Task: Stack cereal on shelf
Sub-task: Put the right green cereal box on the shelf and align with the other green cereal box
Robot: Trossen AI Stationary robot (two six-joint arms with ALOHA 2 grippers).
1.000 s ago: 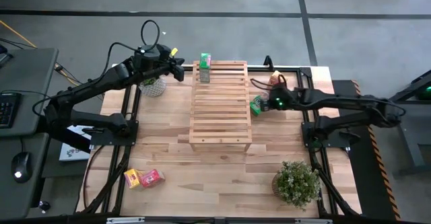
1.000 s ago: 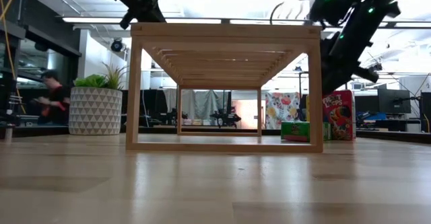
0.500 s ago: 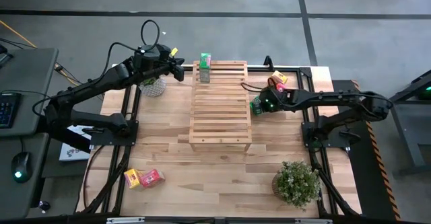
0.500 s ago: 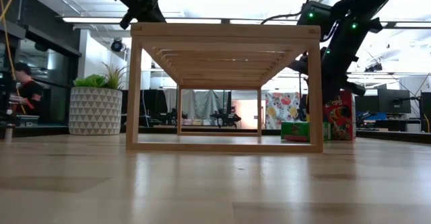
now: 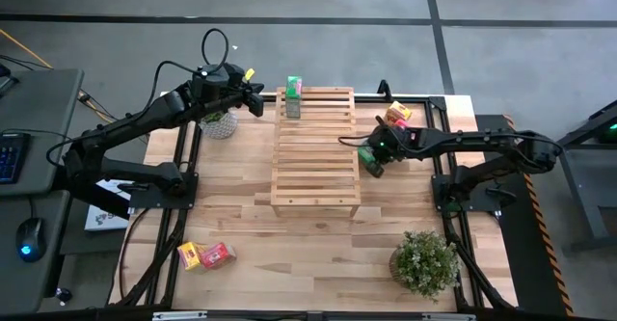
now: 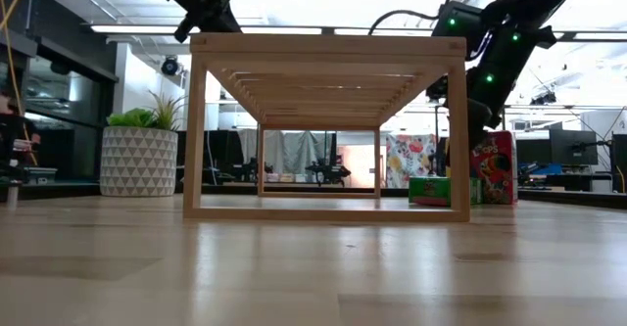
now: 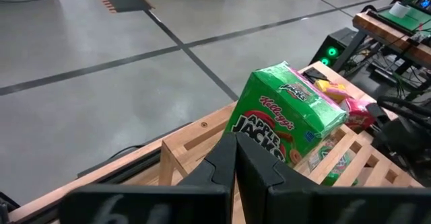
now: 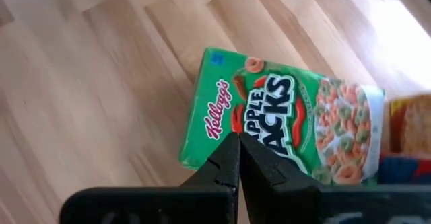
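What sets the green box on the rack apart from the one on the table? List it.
The rack box stands upright on a corner of the shelf; the table box lies flat on the tabletop right of it. The rack box is near the left gripper, the table box under the right gripper. Both are green Apple Jacks boxes.

Wooden worktop carries the slatted shelf at centre, with a green box on its far left corner. Directly on the worktop: two potted plants, green box beside the shelf, red box and yellow box behind it, yellow box and pink box near front left.
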